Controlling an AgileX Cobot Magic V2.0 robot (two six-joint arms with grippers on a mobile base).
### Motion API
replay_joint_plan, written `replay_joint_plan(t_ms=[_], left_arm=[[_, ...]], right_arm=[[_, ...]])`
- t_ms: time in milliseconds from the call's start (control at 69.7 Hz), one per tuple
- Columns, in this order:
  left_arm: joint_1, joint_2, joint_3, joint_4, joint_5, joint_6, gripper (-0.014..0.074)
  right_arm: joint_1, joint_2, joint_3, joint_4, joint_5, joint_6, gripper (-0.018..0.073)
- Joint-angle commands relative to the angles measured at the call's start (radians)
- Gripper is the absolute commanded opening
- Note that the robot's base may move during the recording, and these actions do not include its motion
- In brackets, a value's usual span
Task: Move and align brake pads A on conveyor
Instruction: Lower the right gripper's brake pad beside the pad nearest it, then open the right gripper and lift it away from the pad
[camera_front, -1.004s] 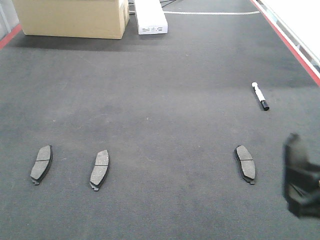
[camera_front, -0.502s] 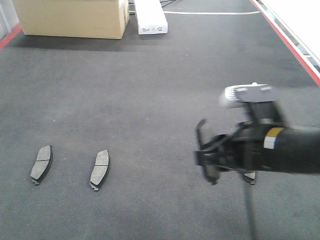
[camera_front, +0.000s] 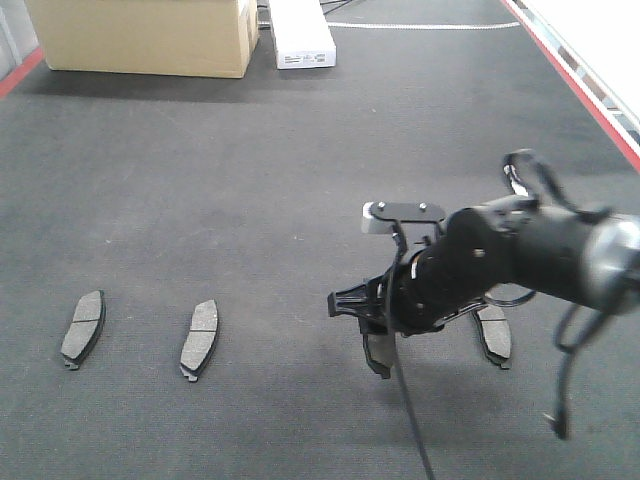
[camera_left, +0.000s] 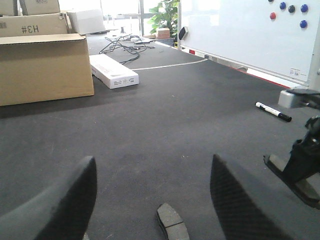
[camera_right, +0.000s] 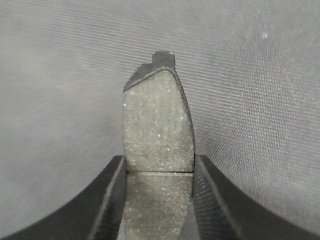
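On the dark conveyor (camera_front: 300, 180) two brake pads A lie side by side at the left (camera_front: 82, 328) (camera_front: 199, 338). A third (camera_front: 495, 335) lies at the right, partly behind my right arm. My right gripper (camera_front: 372, 330) hangs low over the belt between them, shut on another pad (camera_front: 378, 354). The right wrist view shows that pad (camera_right: 157, 125) clamped by its long edges at the centre groove, grey face showing. My left gripper (camera_left: 152, 200) is open above a lying pad (camera_left: 172, 225) and is out of the front view.
A cardboard box (camera_front: 140, 35) and a white carton (camera_front: 300, 40) stand at the belt's far end. A red strip (camera_front: 590, 100) runs along the right edge. A black-and-white marker pen (camera_left: 272, 111) lies to the right, near a whiteboard (camera_left: 240, 35).
My right arm has swept in from the right edge toward the left, carrying the pad past the right-hand lying pad, and has turned downward. The pads on the belt have not moved.
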Motion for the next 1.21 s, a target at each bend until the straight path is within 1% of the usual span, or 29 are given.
replay_joint_plan(t_ms=[0,57,459,559,631,803,904,976,1076,1133,1191], left_arm=[[-0.003,0.005,-0.024,0.002,-0.081,-0.002,0.048],[-0.003,0.005,-0.024,0.002,-0.081,-0.002,0.048],[-0.003,0.005,-0.024,0.002,-0.081,-0.002,0.048],[-0.003,0.005,-0.024,0.002,-0.081,-0.002,0.048],[-0.003,0.005,-0.024,0.002,-0.081,-0.002,0.048],[-0.003,0.005,-0.024,0.002,-0.081,-0.002,0.048],[-0.003,0.005,-0.024,0.002,-0.081,-0.002,0.048],[-0.003,0.005,-0.024,0.002,-0.081,-0.002,0.048],[-0.003,0.005,-0.024,0.002,-0.081,-0.002,0.048],[-0.003,0.005,-0.024,0.002,-0.081,-0.002,0.048],[-0.003,0.005,-0.024,0.002,-0.081,-0.002,0.048]], right_arm=[[-0.005,-0.006,-0.058,-0.063,-0.013,0.069,0.0067],[-0.005,0.009,-0.07,-0.096,-0.008,0.096,0.0068],[-0.005,0.072,-0.08,-0.104,-0.007,0.111,0.0092],[-0.005,0.089,-0.08,-0.123,-0.037,0.111,0.0127],[-0.005,0.099,-0.087,-0.137,-0.037,0.111,0.0172],[-0.005,0.101,-0.103,-0.141,-0.024,0.111,0.033],[-0.005,0.095,-0.107,-0.141,-0.014,0.114,0.0396],[-0.005,0.083,-0.107,-0.141,-0.014,0.116,0.0414],[-0.005,0.046,-0.107,-0.145,-0.01,0.116,0.0414],[-0.005,0.015,-0.107,-0.158,-0.002,0.116,0.0414],[-0.005,-0.022,-0.107,-0.192,0.009,0.116,0.0414]])
